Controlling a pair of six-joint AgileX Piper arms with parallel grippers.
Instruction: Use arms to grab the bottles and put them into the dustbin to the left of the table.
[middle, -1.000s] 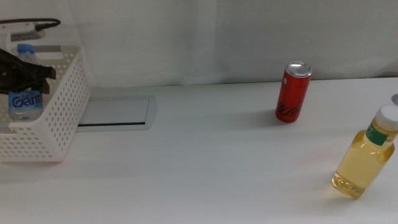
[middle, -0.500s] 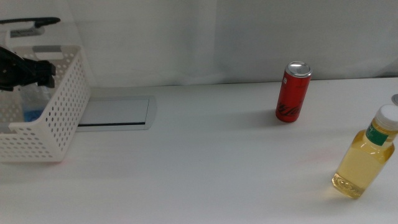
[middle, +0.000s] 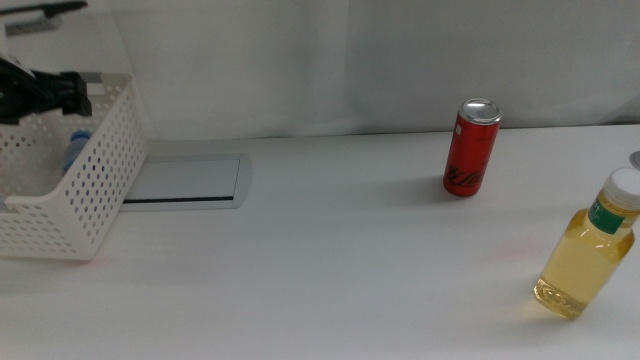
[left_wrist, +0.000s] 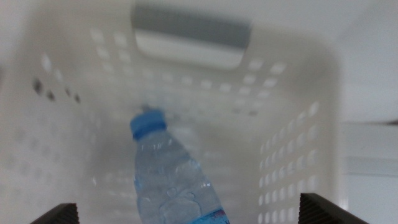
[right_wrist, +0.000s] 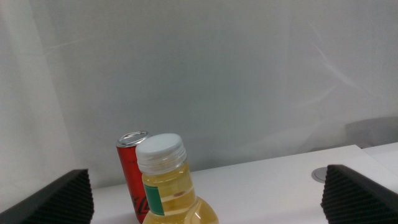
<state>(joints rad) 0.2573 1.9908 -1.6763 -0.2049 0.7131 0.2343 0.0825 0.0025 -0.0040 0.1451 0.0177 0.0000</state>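
Juice bottle (middle: 586, 259) sits nearest us in the middle view, upright at the right edge of the table (middle: 330, 270), yellow liquid, white cap, green label. In the right wrist view we see the right gripper (right_wrist: 205, 208) spread wide, tips at either side of the frame, holding nothing, with that bottle straight ahead between them and apart from them. Red can (middle: 471, 147) stands upright farther back, left of the juice bottle and well apart from it; in the right wrist view it peeks out just behind the bottle.

On the left we have the white basket (middle: 95, 185) with hole-punched walls, resting at the table's left end, and beside it a grey panel (middle: 185, 181) set flush into the top. Water bottle (left_wrist: 174, 180) with blue cap lies tilted inside the basket, cap towards the far wall with the grey handle strip (left_wrist: 189, 25). Left gripper (left_wrist: 183, 214) hangs over the basket, jaws wide apart and empty, not touching the bottle. In the middle view we only see its blue cap and upper part over the basket's rim.
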